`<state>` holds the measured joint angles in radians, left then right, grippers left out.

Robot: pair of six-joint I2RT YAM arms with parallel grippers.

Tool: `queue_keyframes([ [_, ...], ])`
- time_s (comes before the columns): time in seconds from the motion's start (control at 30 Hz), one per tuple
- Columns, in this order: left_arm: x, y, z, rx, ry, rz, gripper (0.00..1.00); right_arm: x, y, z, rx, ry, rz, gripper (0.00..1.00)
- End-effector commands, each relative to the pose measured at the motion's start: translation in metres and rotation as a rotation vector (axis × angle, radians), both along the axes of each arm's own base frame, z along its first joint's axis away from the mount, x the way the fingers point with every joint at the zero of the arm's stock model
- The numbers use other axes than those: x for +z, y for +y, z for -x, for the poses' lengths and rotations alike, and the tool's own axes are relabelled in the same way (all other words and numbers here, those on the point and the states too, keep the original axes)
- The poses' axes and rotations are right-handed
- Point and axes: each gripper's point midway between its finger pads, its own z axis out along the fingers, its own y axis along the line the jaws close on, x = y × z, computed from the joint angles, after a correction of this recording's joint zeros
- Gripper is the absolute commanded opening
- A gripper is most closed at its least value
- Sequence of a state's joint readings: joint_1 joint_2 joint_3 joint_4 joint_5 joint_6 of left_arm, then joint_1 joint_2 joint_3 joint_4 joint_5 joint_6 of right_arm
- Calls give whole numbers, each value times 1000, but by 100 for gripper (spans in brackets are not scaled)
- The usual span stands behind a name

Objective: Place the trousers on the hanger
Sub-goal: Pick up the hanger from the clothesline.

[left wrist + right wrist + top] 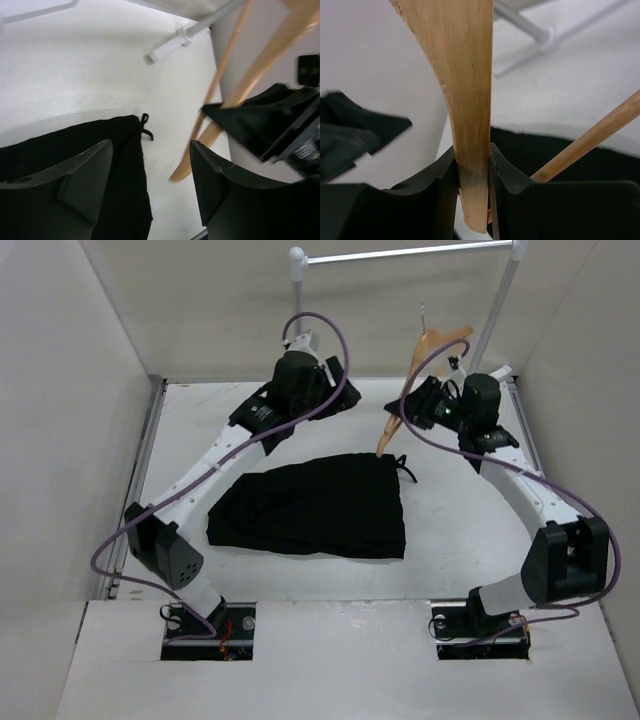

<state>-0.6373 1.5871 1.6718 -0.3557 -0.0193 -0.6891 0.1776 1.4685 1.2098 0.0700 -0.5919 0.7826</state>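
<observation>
At mid-desk the trousers [310,505] lie folded flat in a dark slab, with a drawstring end [403,468] poking out at the far right corner. Just beyond that corner hangs the hanger [388,435], tilted, with its hook uppermost and its lower tip close above the cloth. I cannot tell whether the tip touches anything.

The right end effector [472,172] is clamped tight on one wooden arm of the hanger, with the thin crossbar running off to the side behind it. The left end effector [150,150] is spread wide with nothing in it, poised past the far edge of the trousers and facing the hanger.

The step in hand looks like passing the hanger from the right arm to the left. To do it well, the right arm should probably hold the hanger steady with the triangle open toward the left arm. The left should pinch the hanger firmly before the right lets go.

A loosely held hanger will likely tilt and slip, so a deep bite seems wise. The bare desk [450,530] gives room, and the metal rail [400,253] stands well behind.
</observation>
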Motion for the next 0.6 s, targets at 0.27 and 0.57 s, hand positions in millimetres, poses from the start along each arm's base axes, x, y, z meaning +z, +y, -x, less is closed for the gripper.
queue_keyframes([
  [0.27,-7,-100,8,-207,-50,-45,61,-69,-2,91,16,103,104,19],
  [0.57,-35,-139,20,-274,-28,-41,60,-111,5,130,18,200,207,19],
])
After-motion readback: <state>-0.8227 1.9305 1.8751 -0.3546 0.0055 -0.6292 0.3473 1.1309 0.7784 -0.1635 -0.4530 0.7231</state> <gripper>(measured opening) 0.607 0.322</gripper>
